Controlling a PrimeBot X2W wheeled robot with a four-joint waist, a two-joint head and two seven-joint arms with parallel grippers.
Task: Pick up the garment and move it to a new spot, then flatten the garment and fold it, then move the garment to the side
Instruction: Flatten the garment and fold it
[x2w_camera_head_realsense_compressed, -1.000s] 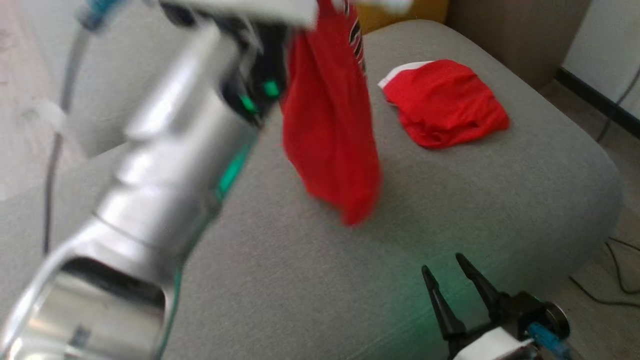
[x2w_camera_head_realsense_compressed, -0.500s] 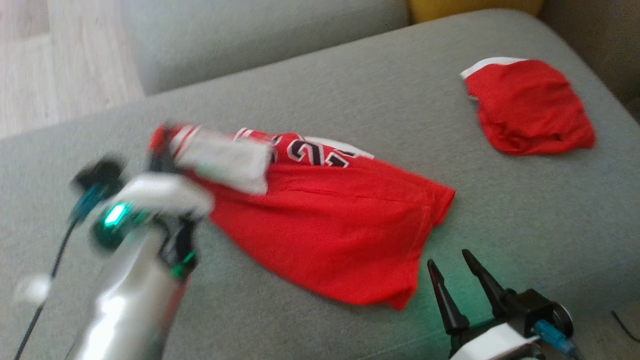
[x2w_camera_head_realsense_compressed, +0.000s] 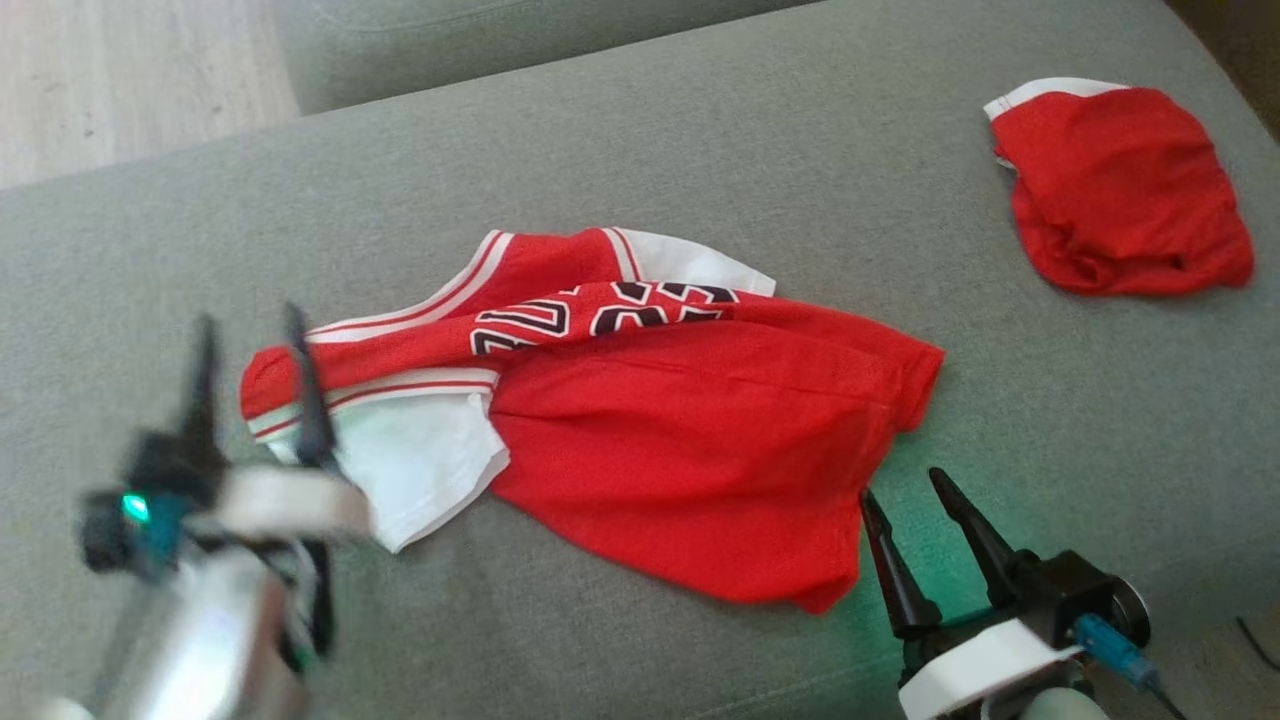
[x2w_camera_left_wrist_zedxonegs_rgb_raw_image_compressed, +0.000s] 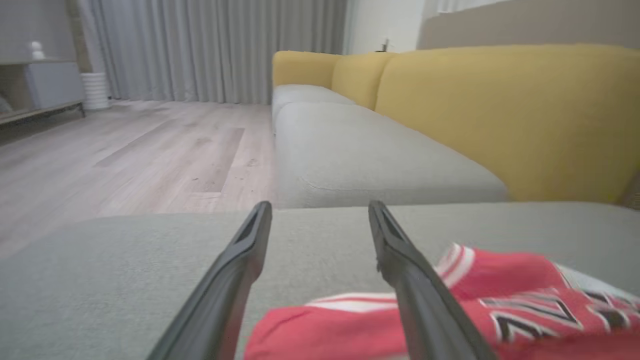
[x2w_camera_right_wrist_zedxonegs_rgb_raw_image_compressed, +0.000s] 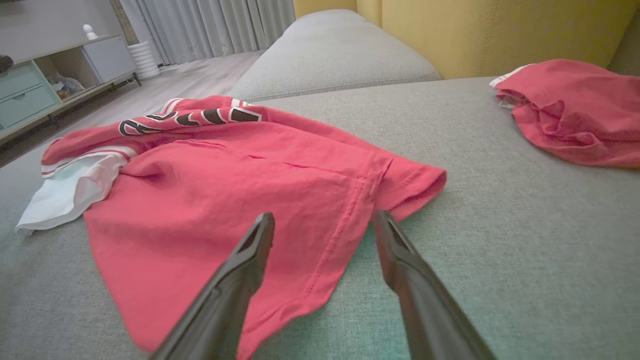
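A red jersey (x2w_camera_head_realsense_compressed: 680, 440) with white trim and black lettering lies crumpled on the grey sofa cushion (x2w_camera_head_realsense_compressed: 700, 140), its white sleeve at the lower left. The jersey (x2w_camera_right_wrist_zedxonegs_rgb_raw_image_compressed: 225, 200) spreads out just ahead of the right wrist camera, and its collar edge (x2w_camera_left_wrist_zedxonegs_rgb_raw_image_compressed: 500, 300) shows low in the left wrist view. My left gripper (x2w_camera_head_realsense_compressed: 250, 330) hovers open at the jersey's left end, holding nothing. Open too, my right gripper (x2w_camera_head_realsense_compressed: 905, 485) sits by the jersey's lower right hem.
A second red garment (x2w_camera_head_realsense_compressed: 1120, 190) lies bunched at the cushion's far right. Yellow sofa backrests (x2w_camera_left_wrist_zedxonegs_rgb_raw_image_compressed: 500, 115) rise behind the cushions. Wooden floor (x2w_camera_head_realsense_compressed: 120, 80) lies beyond the cushion's far left edge, and a shelf unit (x2w_camera_right_wrist_zedxonegs_rgb_raw_image_compressed: 50, 80) stands across the room.
The jersey went from hanging in my raised left gripper to lying on the cushion. My left gripper let go and drew back to the jersey's left end. The head camera shifted.
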